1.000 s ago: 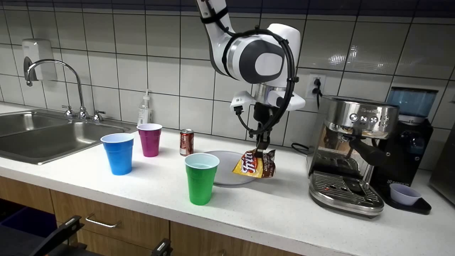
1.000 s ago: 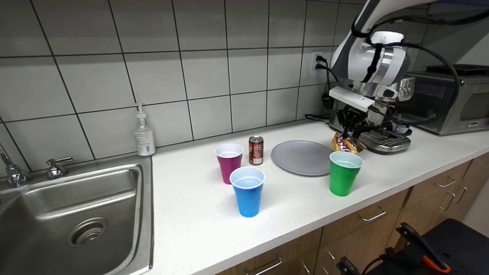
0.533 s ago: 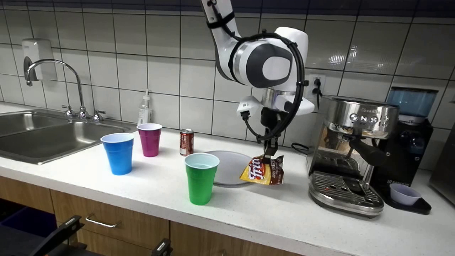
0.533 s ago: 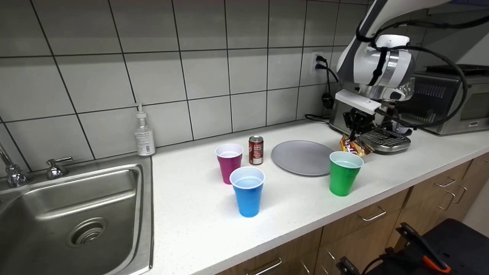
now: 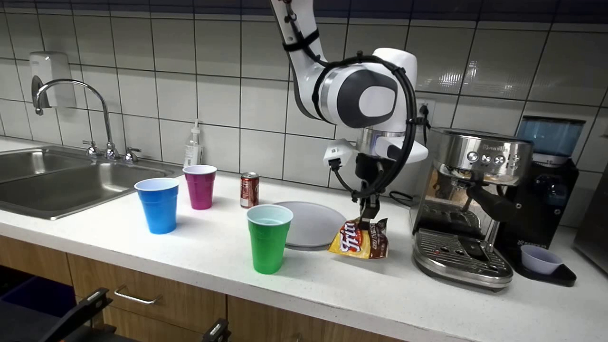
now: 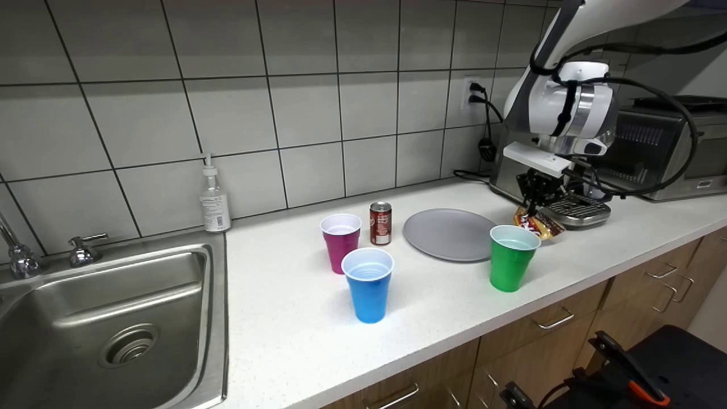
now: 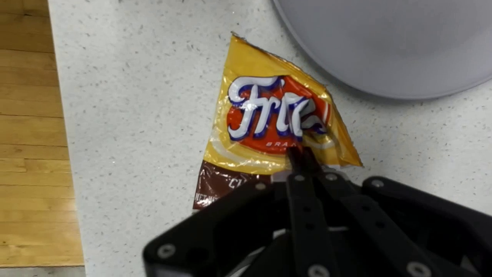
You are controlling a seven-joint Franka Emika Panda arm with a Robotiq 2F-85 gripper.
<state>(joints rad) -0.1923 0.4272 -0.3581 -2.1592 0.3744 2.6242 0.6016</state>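
My gripper [image 5: 365, 224] is shut on a yellow and brown Fritos bag [image 5: 350, 241], pinching its middle. In the wrist view the closed fingertips [image 7: 301, 152] crease the bag [image 7: 257, 115], and the fingers hide part of its brown end. The bag is close over the white counter; I cannot tell if its lower edge touches. It is beside the grey plate [image 5: 311, 225], whose rim [image 7: 338, 75] also shows in the wrist view. In an exterior view the green cup [image 6: 513, 261] stands in front of the bag [image 6: 538, 226] and covers a little of it.
A coffee machine [image 5: 475, 156] stands right of the bag. A red can [image 5: 249, 191], a purple cup [image 5: 200, 189] and a blue cup [image 5: 158, 209] stand toward the sink [image 6: 213, 318]. A soap bottle [image 6: 214, 204] is by the wall. The counter's front edge [image 7: 69, 154] drops to wooden flooring.
My gripper has carried the bag rightward and down, off the plate's right edge, closer to the counter and coffee machine. It stays shut on the bag. The cups, can and plate have not moved.
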